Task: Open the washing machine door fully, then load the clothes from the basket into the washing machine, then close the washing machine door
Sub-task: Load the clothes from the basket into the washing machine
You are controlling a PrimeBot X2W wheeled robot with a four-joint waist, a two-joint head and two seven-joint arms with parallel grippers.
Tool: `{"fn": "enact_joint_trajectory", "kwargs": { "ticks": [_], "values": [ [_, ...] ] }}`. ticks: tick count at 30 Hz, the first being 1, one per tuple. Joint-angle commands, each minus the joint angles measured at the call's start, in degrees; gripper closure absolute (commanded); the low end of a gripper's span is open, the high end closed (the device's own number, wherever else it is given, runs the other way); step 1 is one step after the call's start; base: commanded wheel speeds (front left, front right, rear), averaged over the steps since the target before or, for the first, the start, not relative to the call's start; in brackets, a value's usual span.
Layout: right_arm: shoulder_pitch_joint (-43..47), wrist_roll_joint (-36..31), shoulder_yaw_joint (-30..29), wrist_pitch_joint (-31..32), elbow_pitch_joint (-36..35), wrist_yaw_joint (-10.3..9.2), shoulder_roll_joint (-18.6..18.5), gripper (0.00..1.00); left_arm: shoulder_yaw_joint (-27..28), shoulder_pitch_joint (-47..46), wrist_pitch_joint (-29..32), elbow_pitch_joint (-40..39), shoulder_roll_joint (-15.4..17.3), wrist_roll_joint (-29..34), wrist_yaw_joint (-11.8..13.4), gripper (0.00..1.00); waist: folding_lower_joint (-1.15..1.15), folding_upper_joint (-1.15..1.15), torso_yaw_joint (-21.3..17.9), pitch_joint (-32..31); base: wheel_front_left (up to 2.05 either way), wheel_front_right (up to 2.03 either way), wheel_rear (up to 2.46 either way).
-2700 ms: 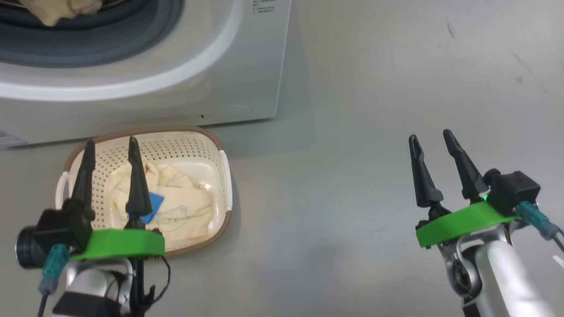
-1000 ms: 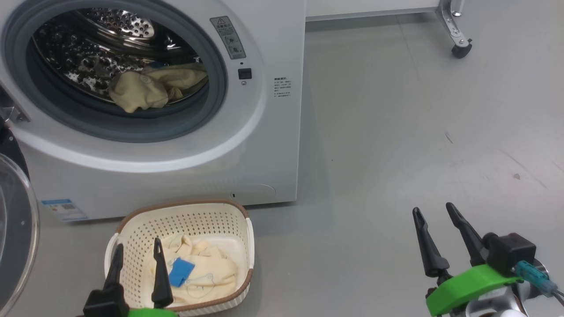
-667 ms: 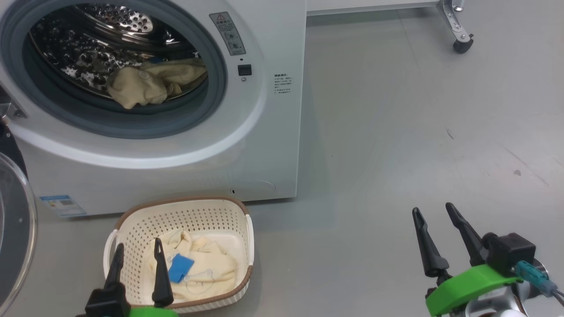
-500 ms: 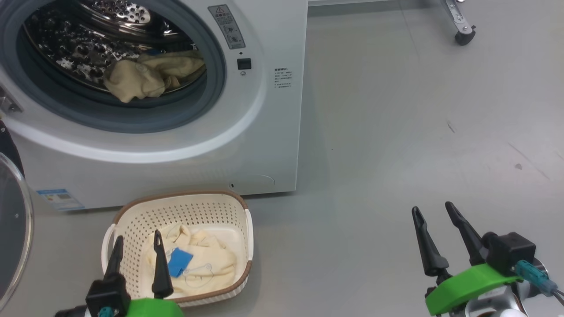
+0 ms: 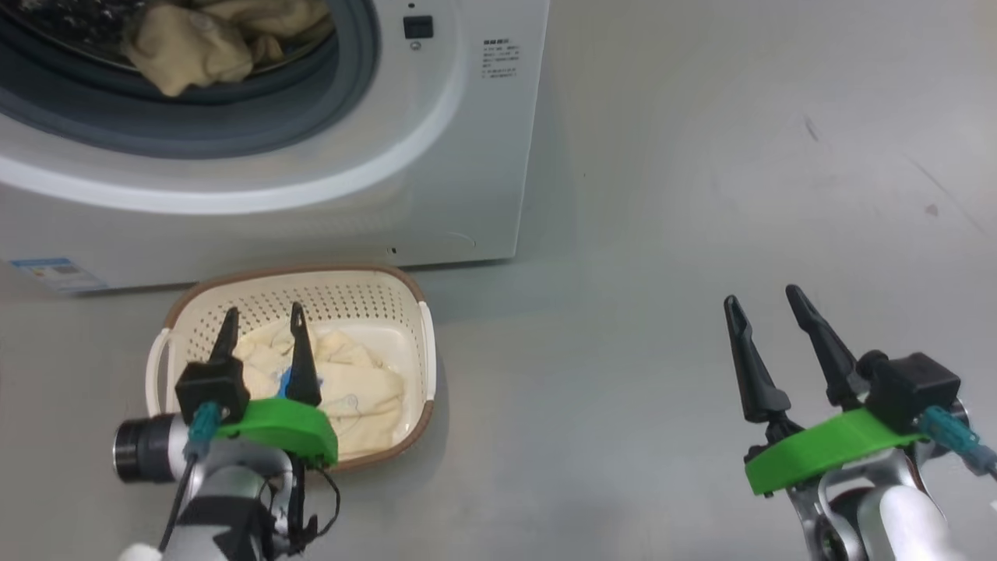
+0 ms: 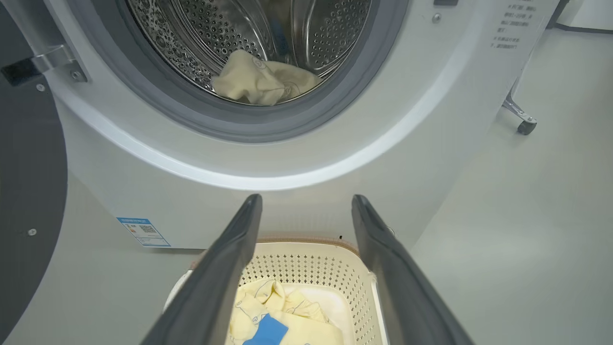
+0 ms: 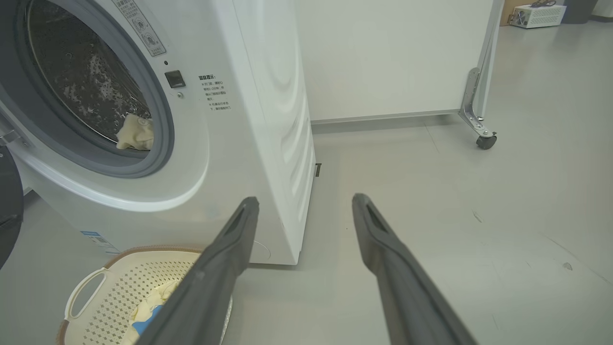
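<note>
It looked like a lab or test room: the washing machine (image 7: 249, 120) stood on a bare grey floor (image 7: 431, 215), with a white wheeled partition (image 7: 383, 57) behind it and an equipment box (image 7: 536, 15) farther off.

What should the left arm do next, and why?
Probably lower the open left gripper onto the cream clothes in the basket and close on them: it hovers above the basket, and one garment already lies in the drum.

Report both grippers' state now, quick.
Left gripper: open, holding nothing, poised over the clothes in the basket.
Right gripper: open, holding nothing, over the floor.
</note>
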Motion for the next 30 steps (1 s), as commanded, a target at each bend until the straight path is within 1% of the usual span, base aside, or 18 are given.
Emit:
{"fn": "enact_joint_trajectory", "kwargs": {
  "ticks": [1, 4, 7, 10, 15, 22, 27, 30],
  "values": [
    [-2.66, 0.42, 1.31, -0.87, -2.16, 0.21, -0.44, 0.00, 1.87, -3.28, 0.25, 0.17, 0.43, -0.57, -0.54, 0.00, -0.01, 0.00, -0.85, 4.26, 0.00, 0.00, 0.00],
    [-4.97, 0.80, 1.93, -1.89, -1.72, 0.21, -0.44, 0.00, 2.30, -8.37, 1.48, 7.08, -0.31, -2.25, -2.42, 0.00, -0.01, 0.00, -1.87, 8.19, 0.00, 0.00, 0.00],
    [-7.28, 1.27, 3.03, -3.00, -0.92, 0.21, -0.44, 0.00, 2.65, -13.17, 3.66, 14.69, -0.85, -4.20, -4.83, 0.00, -0.01, 0.00, -3.16, 11.88, 0.00, 0.00, 0.00],
    [-9.60, 1.86, 4.28, -4.15, 0.04, 0.21, -0.44, 0.00, 2.73, -17.99, 4.95, 21.66, -0.75, -5.26, -7.22, 0.00, -0.01, 0.00, -4.42, 15.12, 0.00, 0.00, 0.00],
    [-12.97, 3.14, 6.03, -5.84, 1.61, 0.21, -0.44, 0.00, 2.78, -24.66, 6.96, 31.23, 0.02, -6.25, -10.06, 0.00, -0.01, 0.00, -6.74, 20.34, 0.00, 0.00, 0.00],
    [-16.33, 5.05, 8.02, -7.74, 3.36, 0.21, -0.44, 0.00, 3.48, -31.56, 10.24, 40.45, 1.45, -7.71, -11.77, 0.00, -0.01, 0.00, -9.39, 27.29, 0.00, 0.00, 0.00],
    [-18.55, 5.88, 9.15, -8.47, 4.14, 0.21, -0.44, 0.00, 4.77, -35.91, 14.04, 44.95, 2.71, -9.67, -12.71, 0.00, -0.01, 0.00, -10.84, 32.45, 0.00, 0.00, 0.00],
    [-19.76, 6.48, 9.70, -8.71, 4.43, 0.21, -0.44, 0.00, 5.17, -38.13, 15.01, 46.24, 4.08, -10.15, -12.73, 0.00, -0.01, 0.00, -11.67, 35.15, 0.00, 0.00, 0.00]
  ]
}}
